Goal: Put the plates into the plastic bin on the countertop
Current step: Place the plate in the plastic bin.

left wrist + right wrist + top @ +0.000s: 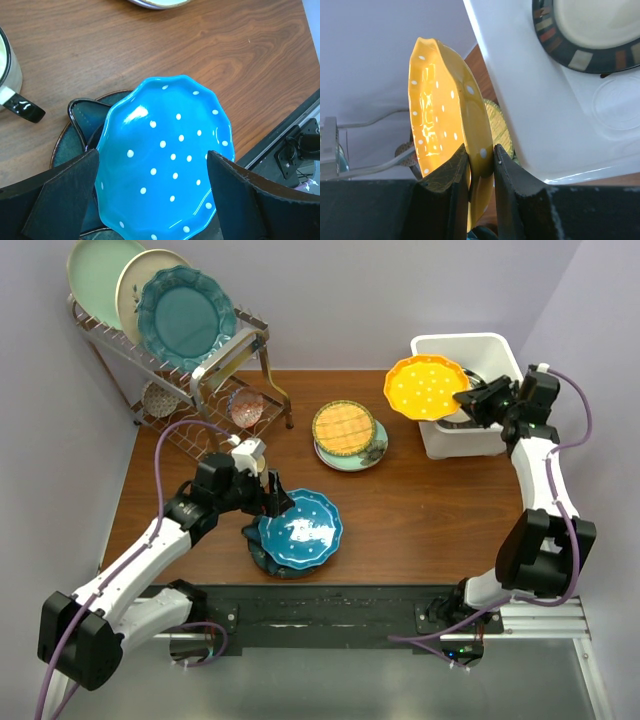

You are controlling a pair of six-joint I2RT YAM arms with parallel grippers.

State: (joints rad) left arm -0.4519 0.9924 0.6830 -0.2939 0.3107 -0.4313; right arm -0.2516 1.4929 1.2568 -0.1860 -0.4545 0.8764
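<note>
right tool (481, 152) pinching orange plate (437, 100), beside bin (530, 100)

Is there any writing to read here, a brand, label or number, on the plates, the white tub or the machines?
No readable text in any view.
orange dotted plate: white dots only, no words.
blue dotted plate: white dots only.
yellow lattice plate: woven pattern, no lettering.
plastic bin: plain white wall, no label.
left arm and right arm: no marking that can be made out.
</note>
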